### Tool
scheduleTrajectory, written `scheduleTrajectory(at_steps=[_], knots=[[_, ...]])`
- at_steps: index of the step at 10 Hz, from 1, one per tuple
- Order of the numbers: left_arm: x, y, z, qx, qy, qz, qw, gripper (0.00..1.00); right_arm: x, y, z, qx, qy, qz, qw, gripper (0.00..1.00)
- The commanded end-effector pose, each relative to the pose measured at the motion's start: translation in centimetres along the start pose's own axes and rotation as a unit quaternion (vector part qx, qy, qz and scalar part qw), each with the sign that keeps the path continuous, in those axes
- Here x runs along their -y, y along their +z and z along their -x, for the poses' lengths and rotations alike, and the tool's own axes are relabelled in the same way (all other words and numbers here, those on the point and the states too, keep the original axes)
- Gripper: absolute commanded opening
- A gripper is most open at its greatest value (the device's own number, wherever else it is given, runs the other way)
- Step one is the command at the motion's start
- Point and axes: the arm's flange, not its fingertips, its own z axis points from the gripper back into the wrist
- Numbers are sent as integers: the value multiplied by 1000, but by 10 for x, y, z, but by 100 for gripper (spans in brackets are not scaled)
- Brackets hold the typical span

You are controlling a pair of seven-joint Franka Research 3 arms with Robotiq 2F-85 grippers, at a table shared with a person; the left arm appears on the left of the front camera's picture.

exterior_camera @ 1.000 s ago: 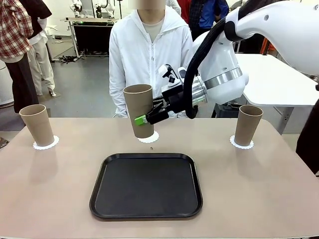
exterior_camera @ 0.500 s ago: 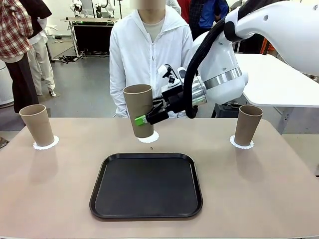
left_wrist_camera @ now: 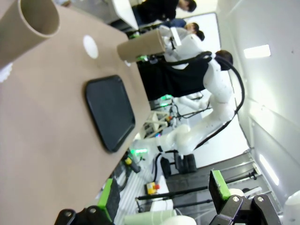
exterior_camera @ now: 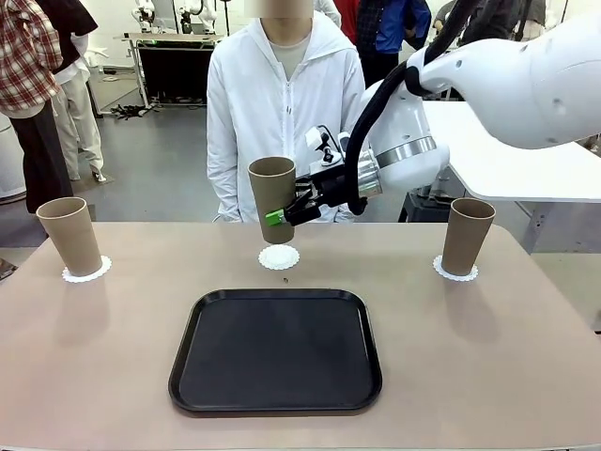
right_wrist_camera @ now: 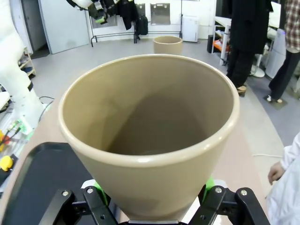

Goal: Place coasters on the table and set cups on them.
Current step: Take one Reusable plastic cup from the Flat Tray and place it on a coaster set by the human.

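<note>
R gripper (exterior_camera: 279,217) clamped on cup (exterior_camera: 273,197) above coaster (exterior_camera: 279,256) | L gripper (left_wrist_camera: 161,196) apart, prob. idle

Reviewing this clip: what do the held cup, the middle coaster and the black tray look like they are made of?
The held cup in the right gripper: matte tan, with a thick rounded rim, so probably ceramic or moulded plastic. The middle coaster: flat, thin and white with a scalloped edge, likely a paper doily. The black tray: smooth with a soft sheen and raised rim, likely plastic.

Black tray (exterior_camera: 275,350) mid-counter near edge, small dark speck (exterior_camera: 285,279) just beyond it, white-jacketed person (exterior_camera: 282,103) standing far side.
</note>
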Motion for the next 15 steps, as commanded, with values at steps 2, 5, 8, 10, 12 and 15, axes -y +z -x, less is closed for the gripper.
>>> scheduleTrajectory(at_steps=[2, 5, 8, 10, 12, 15], knots=[[2, 1, 0, 3, -2, 3, 1000, 100, 30, -8, -9, 0, 10, 3, 1000, 83], [2, 1, 0, 3, -2, 3, 1000, 100, 26, -4, -4, 3, 16, 4, 1000, 83], [2, 1, 0, 3, -2, 3, 1000, 100, 26, -4, -4, 3, 16, 4, 1000, 83], [2, 1, 0, 3, -2, 3, 1000, 100, 33, -2, 3, 4, 41, 0, 999, 83], [2, 1, 0, 3, -2, 3, 1000, 100, 46, -8, 23, 4, 35, -8, 999, 83], [2, 1, 0, 3, -2, 3, 1000, 100, 59, -19, 49, 11, 20, -27, 999, 83]])
